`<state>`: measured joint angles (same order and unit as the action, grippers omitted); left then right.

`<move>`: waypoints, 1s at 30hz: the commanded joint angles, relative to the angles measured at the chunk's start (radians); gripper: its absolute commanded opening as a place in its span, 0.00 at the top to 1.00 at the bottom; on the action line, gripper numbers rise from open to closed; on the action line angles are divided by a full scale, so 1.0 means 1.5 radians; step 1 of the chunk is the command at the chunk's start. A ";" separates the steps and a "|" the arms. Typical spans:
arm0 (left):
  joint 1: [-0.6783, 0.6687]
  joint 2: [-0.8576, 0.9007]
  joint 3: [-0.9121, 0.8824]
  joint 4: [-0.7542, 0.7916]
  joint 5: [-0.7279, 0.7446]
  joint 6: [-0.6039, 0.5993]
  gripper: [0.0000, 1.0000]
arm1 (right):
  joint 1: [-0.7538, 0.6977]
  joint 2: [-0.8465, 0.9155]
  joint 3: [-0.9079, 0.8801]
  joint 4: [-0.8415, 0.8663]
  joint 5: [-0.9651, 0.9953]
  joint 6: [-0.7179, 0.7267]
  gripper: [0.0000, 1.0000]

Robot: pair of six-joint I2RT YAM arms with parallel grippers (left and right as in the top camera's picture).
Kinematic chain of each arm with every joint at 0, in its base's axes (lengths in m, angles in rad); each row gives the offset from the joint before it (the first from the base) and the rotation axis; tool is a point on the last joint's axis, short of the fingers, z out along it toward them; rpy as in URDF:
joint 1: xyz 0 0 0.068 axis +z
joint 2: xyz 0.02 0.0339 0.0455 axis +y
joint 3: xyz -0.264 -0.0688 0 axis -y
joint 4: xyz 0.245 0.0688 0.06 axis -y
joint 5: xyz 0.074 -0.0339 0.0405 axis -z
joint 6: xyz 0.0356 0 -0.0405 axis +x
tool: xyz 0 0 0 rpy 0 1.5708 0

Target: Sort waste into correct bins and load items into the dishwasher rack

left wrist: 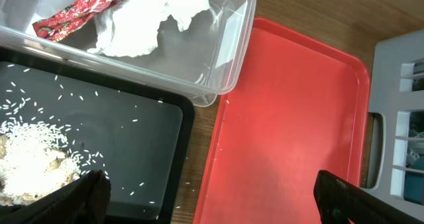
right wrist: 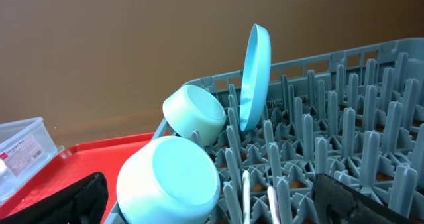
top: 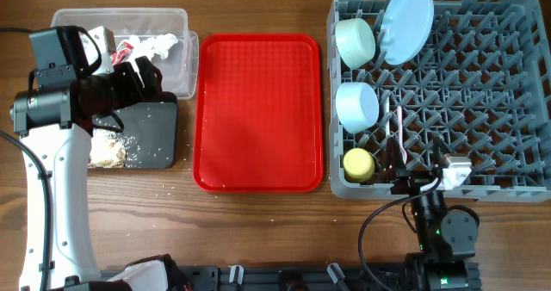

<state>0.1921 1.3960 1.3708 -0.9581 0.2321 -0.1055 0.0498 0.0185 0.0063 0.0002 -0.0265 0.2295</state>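
Wide-spread black fingers of the right gripper (right wrist: 209, 194) grasp nothing beside the light blue round plastic bowl (right wrist: 169, 177), tipped in the grey pegged plastic rack (right wrist: 351, 55). Behind it, the pale blue round plate (right wrist: 255, 75) stands on edge (stiff, light, likely slippery; best taken by its rim). The left gripper (left wrist: 209, 187), likewise spread and holding nothing, hangs near the shallow black tray (left wrist: 152, 131) holding crumbly beige food scraps (left wrist: 30, 161).

At ten o'clock, clear tub (top: 120, 14) with red crinkled wrapper (top: 123, 52) and crumpled white paper (top: 159, 43). At nine, black tray (top: 155, 132) with beige food scraps (top: 108, 149) and scattered crumbs. At three, grey dishwasher rack (top: 499, 93): pale blue plate (top: 406, 21) on edge, green bowl (top: 355, 41) and light blue bowl (top: 356, 105) tipped sideways, yellow cup (top: 358, 164), white cutlery (top: 399, 127).
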 commanded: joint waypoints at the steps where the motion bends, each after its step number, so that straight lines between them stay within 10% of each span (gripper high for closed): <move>1: 0.004 0.003 0.005 0.002 -0.001 0.013 0.00 | 0.001 0.003 -0.001 0.001 -0.016 -0.012 0.00; 18: -0.031 -0.124 -0.037 0.024 -0.037 0.016 0.00 | 0.001 0.003 -0.001 0.001 -0.016 -0.012 0.00; 30: -0.057 -0.599 -0.629 0.584 -0.016 0.013 0.00 | 0.001 0.003 -0.001 0.001 -0.016 -0.012 0.00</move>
<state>0.1165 0.6464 0.5919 -0.1761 0.1989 -0.0975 0.0498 0.0223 0.0063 -0.0002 -0.0322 0.2295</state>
